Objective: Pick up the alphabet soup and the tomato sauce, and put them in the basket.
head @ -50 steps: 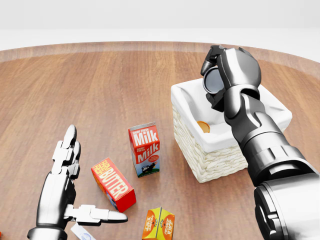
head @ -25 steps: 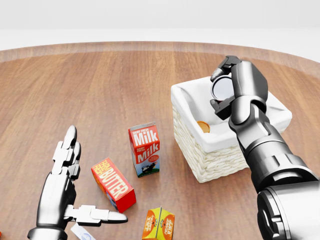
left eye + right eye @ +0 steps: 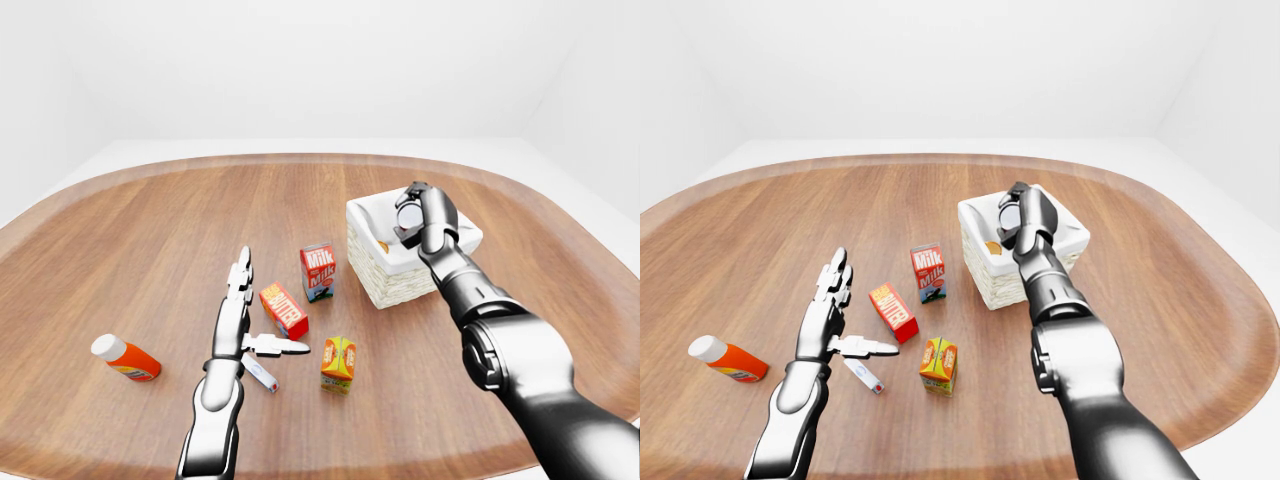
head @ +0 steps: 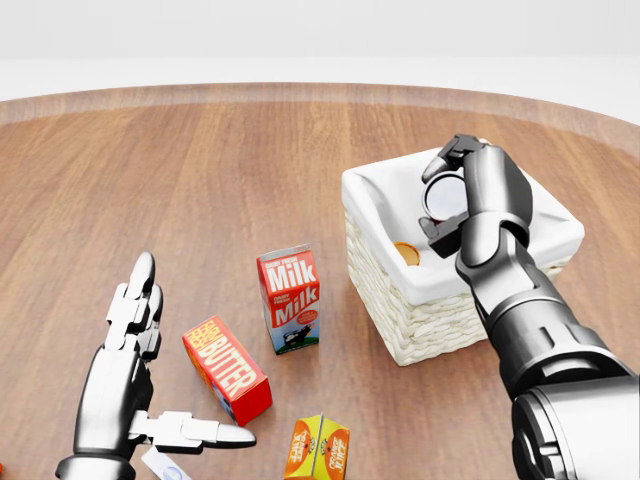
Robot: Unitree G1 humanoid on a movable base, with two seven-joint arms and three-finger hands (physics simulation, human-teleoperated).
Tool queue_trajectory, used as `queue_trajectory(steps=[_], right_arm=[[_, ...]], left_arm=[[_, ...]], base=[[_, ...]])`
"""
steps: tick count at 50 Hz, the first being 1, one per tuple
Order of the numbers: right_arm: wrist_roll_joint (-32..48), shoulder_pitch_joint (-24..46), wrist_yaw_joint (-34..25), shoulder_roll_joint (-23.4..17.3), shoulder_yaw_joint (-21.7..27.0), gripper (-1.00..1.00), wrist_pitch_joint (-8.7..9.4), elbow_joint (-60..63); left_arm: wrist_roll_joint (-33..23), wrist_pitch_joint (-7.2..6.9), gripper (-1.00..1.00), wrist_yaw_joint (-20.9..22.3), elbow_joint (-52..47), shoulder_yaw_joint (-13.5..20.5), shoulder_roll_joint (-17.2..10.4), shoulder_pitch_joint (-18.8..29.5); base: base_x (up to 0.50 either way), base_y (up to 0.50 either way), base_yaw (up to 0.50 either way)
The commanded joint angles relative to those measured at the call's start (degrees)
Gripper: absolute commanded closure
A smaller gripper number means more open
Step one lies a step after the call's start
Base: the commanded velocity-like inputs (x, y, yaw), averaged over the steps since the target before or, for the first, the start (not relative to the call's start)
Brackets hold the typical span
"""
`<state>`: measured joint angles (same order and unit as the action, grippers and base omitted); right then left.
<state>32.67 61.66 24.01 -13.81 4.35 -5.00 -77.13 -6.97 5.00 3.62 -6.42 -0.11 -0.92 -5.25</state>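
On the round wooden table [image 4: 200, 170] a milk carton [image 4: 289, 298] stands upright just left of the wicker basket [image 4: 420, 320] in the head view, with a red butter box [image 4: 226, 368] lying tilted lower left of it and an orange juice carton [image 4: 317, 448] at the bottom edge. None of these lies between the right arm and the basket; the arm itself covers the basket's right half. The right hand [image 4: 462, 195] hangs over the basket's white-lined opening, its fingers closed round a can [image 4: 441, 199] whose pale round end faces the camera, so its long axis runs roughly along the line of sight and slightly downward; the label is hidden, so I cannot tell whether it is the soup or the sauce. A second object, showing only an orange round patch [image 4: 406, 253], already sits low inside the basket against its left wall. The left hand [image 4: 135, 375] rests open near the butter box, fingers straight and thumb spread toward the juice carton, holding nothing. The eye views add what the head view cuts off: a red-orange bottle with a white cap [image 3: 124, 358] lying on its side well left of the left arm, and a small white tube-like item [image 3: 262, 373] just beside the left thumb.
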Motion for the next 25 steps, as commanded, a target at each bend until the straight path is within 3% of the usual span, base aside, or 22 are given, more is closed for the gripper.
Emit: queue_trajectory(steps=[1, 25], right_arm=[[2.15, -0.43, 1.15, 0.3, 0.25, 1.0, 0.0, 0.18], [2.68, -0.23, 0.86, 1.59, -0.14, 1.0, 0.0, 0.1]], left_arm=[[0.19, 0.0, -1.0, 0.07, 0.11, 0.08, 0.0, 0.21], [0.46, 0.0, -1.0, 0.04, 0.68, 0.3, -0.13, 0.61]], base=[[0.0, 0.0, 0.0], [0.0, 0.0, 0.0]])
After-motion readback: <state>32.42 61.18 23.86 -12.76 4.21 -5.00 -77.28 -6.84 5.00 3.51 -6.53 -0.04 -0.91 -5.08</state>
